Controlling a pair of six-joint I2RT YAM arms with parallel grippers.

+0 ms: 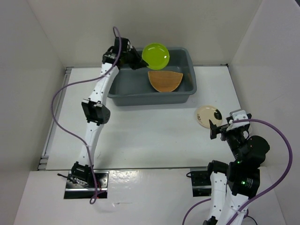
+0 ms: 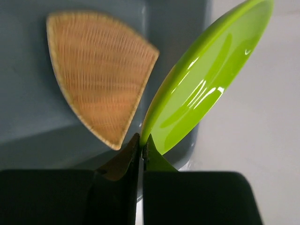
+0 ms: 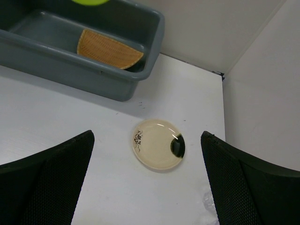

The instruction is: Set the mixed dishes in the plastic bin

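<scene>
Above a white table [image 1: 154,136] walled in by white panels, the dark grey plastic bin [image 1: 140,99] stands at the far side with the job about half done, judging by what lies where. The left arm reaches to the bin's far left corner. The right arm is bent low at the near right.

One dish is already inside: the orange woven plate [image 1: 165,80] rests on the bin's floor towards the right end. A second is on its way, as the left gripper [image 2: 141,140] pinches the lime-green dish [image 2: 206,84] by its rim, jaws nearly together. The dish hangs tilted over the bin's far edge, not yet let go.

The cream plate [image 3: 158,143] with dark marks lies flat on the table, well to the right of the bin and near the side panel. The right gripper [image 3: 146,137] hovers above it with its jaws wide apart, holding nothing.

Something clear, perhaps glassware, shows at the lower right of the right wrist view.

Little blocks the way. The table between the cream plate and the bin is bare, though the green dish looks set to land close to, or partly on, the orange plate.
</scene>
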